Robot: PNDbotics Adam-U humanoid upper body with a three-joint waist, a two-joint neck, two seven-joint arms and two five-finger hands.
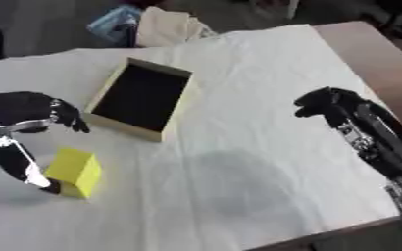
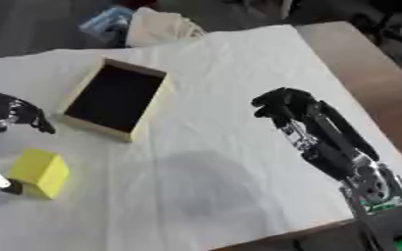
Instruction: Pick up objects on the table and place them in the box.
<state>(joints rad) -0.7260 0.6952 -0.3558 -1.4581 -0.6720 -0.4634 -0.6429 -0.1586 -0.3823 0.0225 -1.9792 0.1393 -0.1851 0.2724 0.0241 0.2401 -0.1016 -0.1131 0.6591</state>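
One open box [image 1: 142, 97] with dark interior, yellow block [image 1: 74, 172] outside beside it

Lab-like room: white-sheeted table [image 1: 264, 162], clutter [image 1: 157, 24] on dark floor.

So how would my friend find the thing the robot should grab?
Start at the white table. Near its left edge, below the shallow box with the dark inside, sits a yellow block, between the fingers and thumb of the left hand. It's the only bright, solid cube there.
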